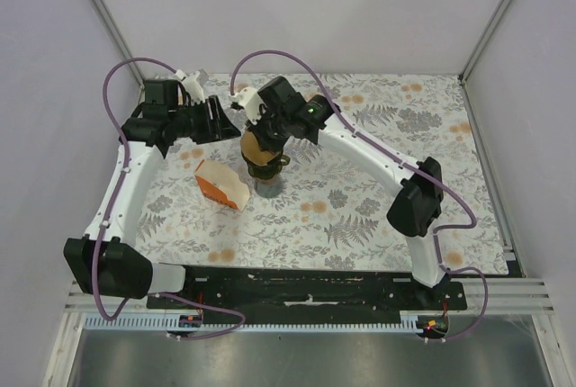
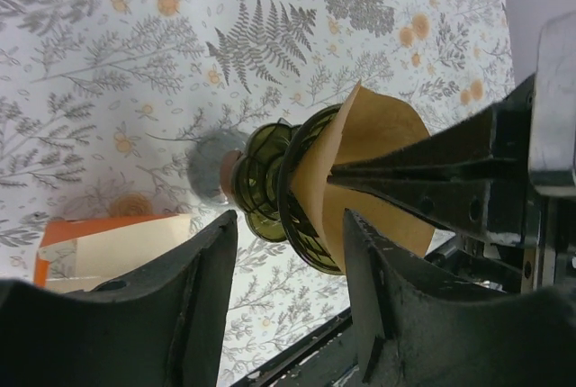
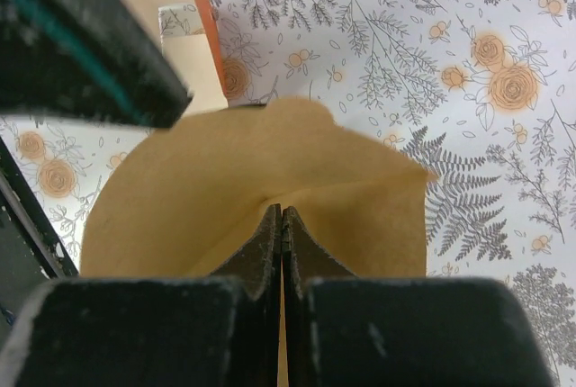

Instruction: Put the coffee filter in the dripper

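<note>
Right gripper (image 3: 282,211) clenched on coffee filter (image 3: 225,171), pinching its middle. Filter at dripper (image 2: 270,180) mouth, seating depth unclear. Left gripper (image 2: 290,225) released, empty, at dripper's 10 o'clock. Judgement: centre filter, press tip down, let go only once paper meets walls.

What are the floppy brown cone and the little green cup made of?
The coffee filter looks like thin, matte brown paper: it creases where the right hand pinches it. The dripper seems to be see-through dark green plastic or glass, shiny on its ribs; I can't tell which.
</note>
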